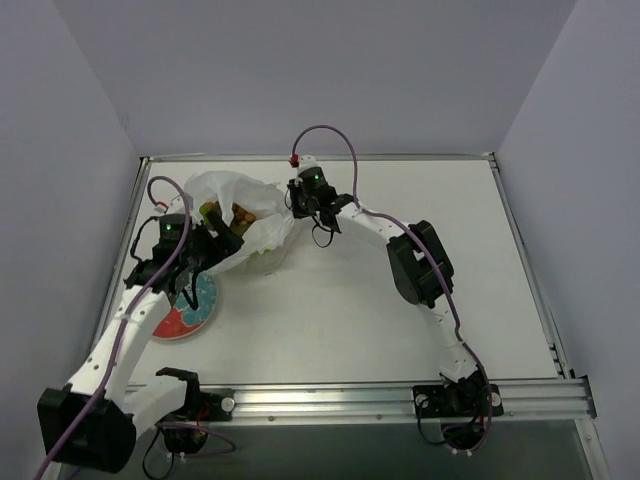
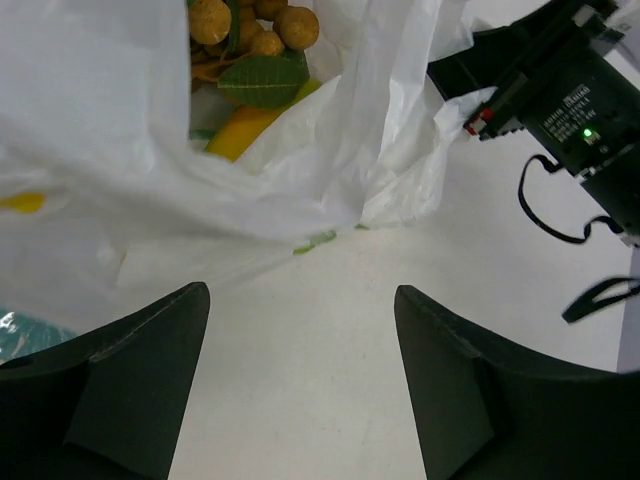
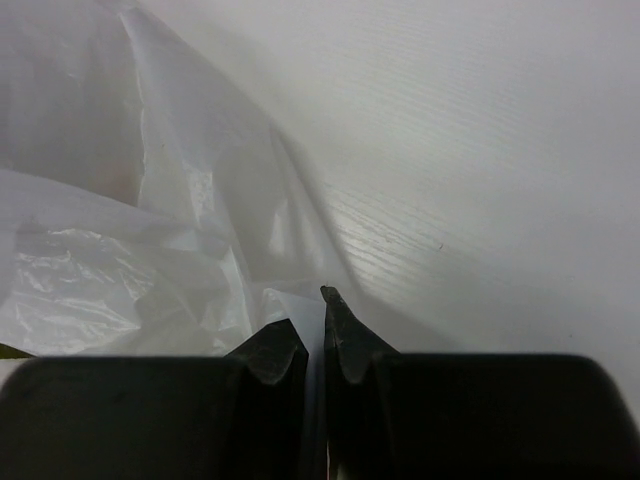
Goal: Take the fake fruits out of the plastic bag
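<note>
The white crinkled plastic bag (image 1: 262,228) lies at the back left of the table with its mouth open upward. Inside it I see fake fruits (image 1: 232,214): a cluster of brown round ones (image 2: 272,24) with a green leaf (image 2: 262,78) and a yellow one (image 2: 240,130) below. My left gripper (image 2: 300,330) stands open just in front of the bag (image 2: 120,150), with only bare table between its fingers. My right gripper (image 3: 313,320) is shut on a thin fold of the bag's rim (image 3: 290,300) at the bag's right side (image 1: 293,205).
A red and teal plate (image 1: 190,315) lies on the table under the left arm, its teal edge (image 2: 20,332) beside the left finger. The right arm's black wrist and cable (image 2: 570,120) sit close to the bag's right.
</note>
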Motion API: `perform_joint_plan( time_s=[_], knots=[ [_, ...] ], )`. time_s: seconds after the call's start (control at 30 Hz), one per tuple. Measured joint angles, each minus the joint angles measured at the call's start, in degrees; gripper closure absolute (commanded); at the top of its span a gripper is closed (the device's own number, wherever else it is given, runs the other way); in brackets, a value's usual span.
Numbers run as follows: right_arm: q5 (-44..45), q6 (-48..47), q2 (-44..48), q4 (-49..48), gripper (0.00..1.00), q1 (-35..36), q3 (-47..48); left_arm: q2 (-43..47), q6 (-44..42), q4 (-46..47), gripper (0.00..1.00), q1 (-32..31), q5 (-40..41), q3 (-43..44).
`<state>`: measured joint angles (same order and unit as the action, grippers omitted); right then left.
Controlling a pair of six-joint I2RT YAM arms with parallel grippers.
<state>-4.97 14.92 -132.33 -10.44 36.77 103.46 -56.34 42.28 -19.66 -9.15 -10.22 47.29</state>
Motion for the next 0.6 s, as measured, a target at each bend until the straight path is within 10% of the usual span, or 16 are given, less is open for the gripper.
perform_joint_plan(
  time_s=[0.27,0.43,0.6],
  knots=[
    [0.57,-0.22,1.88,-0.09,0.90,1.11,-4.33,-18.47,-1.64,7.50,0.31,0.87,4.66,10.75],
    [1.16,-1.42,3.48,-0.04,0.38,1.16,-7.85,-28.68,-1.97,11.74,0.39,5.46,6.97,18.29],
    [1.92,-2.80,7.98,0.39,0.16,1.14,-12.04,-32.83,-1.68,13.14,0.39,9.31,7.69,18.73]
  ],
)
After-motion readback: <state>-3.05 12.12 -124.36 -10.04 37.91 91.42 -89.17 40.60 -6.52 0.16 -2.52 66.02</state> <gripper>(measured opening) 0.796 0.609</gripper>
